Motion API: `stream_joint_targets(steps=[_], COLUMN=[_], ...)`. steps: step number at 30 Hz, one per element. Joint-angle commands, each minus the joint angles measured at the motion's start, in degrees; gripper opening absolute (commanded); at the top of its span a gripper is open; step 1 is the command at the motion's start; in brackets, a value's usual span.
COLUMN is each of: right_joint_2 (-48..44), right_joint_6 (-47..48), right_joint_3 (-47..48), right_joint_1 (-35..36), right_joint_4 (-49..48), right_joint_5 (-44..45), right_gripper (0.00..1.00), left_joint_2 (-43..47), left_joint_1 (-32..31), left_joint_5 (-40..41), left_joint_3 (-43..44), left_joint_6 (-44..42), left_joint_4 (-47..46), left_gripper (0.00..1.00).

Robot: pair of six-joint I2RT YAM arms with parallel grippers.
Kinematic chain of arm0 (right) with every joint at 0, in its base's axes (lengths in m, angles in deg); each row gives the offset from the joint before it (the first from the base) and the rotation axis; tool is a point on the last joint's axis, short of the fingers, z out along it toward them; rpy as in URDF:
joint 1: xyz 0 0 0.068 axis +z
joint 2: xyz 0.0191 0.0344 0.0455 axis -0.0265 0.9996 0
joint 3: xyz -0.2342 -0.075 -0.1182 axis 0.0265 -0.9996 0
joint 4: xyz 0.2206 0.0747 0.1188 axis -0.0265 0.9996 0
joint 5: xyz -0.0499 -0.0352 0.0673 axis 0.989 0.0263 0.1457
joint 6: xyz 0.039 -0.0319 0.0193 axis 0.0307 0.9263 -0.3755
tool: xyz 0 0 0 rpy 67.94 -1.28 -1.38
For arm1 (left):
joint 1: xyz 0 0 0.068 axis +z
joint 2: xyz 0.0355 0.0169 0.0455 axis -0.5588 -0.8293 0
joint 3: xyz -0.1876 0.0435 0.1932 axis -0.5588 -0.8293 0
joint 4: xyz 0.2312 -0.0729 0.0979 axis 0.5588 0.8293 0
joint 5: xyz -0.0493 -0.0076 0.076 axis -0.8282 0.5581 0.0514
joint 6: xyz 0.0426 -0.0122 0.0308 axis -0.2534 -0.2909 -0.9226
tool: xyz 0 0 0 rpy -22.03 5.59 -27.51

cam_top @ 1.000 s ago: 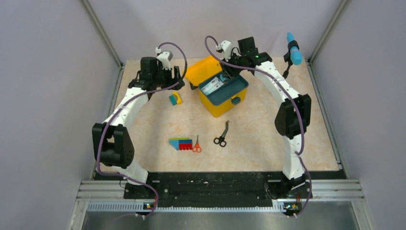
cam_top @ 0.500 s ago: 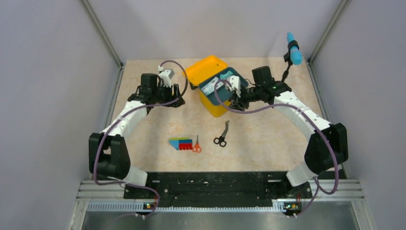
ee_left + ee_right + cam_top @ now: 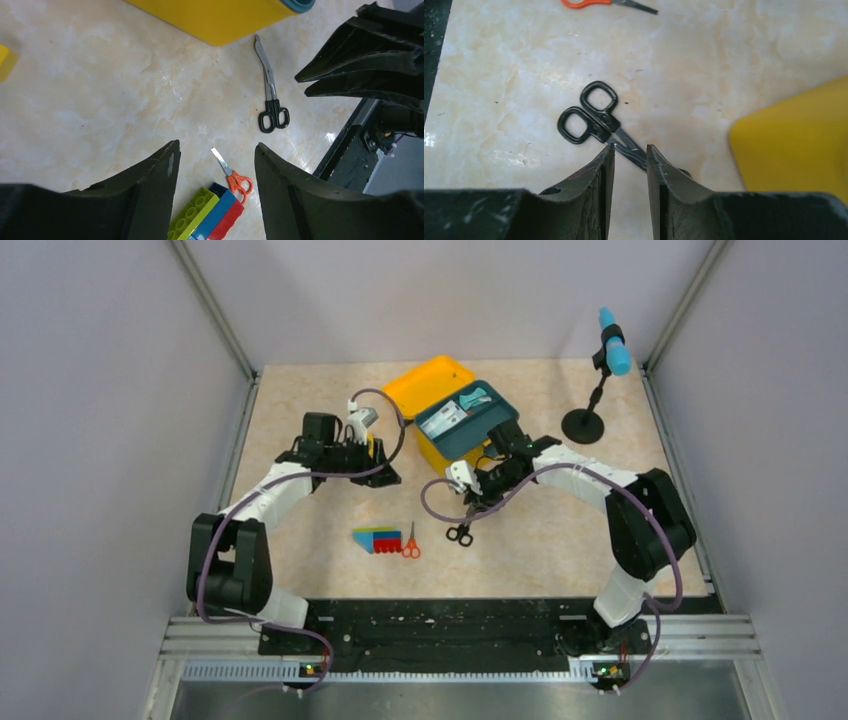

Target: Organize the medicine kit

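The medicine kit (image 3: 452, 455) is a yellow box at the back centre with its lid (image 3: 430, 382) swung open and a dark teal tray (image 3: 467, 415) of items on top. My right gripper (image 3: 474, 496) hangs low in front of it, over the blades of black scissors (image 3: 460, 532). In the right wrist view its jaws (image 3: 630, 148) stand narrowly open, with the black scissors (image 3: 591, 117) blade running under the tips. My left gripper (image 3: 385, 472) sits left of the kit, open and holding nothing (image 3: 215, 150).
A multicoloured toy block (image 3: 376, 540) and orange scissors (image 3: 410, 543) lie near the front centre. A black stand with a blue top (image 3: 612, 350) rises at the back right. A yellow bit (image 3: 5, 60) shows at the left wrist view's edge. Grey walls close in the table.
My right arm swung from over the kit's tray down to the black scissors, its jaws narrowing. My left gripper moved forward and right, covering the small yellow-teal block, and closed slightly.
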Motion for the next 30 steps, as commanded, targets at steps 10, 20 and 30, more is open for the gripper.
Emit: stream_joint_targets(steps=[10, 20, 30], right_joint_2=[-4.41, -10.77, -12.13], right_joint_6=[-5.15, -15.59, 3.01], right_joint_3=[-14.95, -21.1, -16.67], right_joint_1=[2.91, 4.76, 1.86], right_joint_4=[-16.62, -26.72, -18.87], right_joint_5=[3.02, 6.18, 13.14], right_gripper=[0.33, 0.34, 0.36], left_joint_2=[-3.12, -10.63, -7.82], left_joint_1=[-8.99, -14.24, -13.47], left_joint_5=[-5.28, -2.49, 0.09], left_joint_3=[-6.87, -4.56, -3.86], left_joint_6=[-0.53, 2.87, 6.22], left_joint_4=[-7.57, -9.55, -8.23], left_gripper=[0.59, 0.53, 0.54])
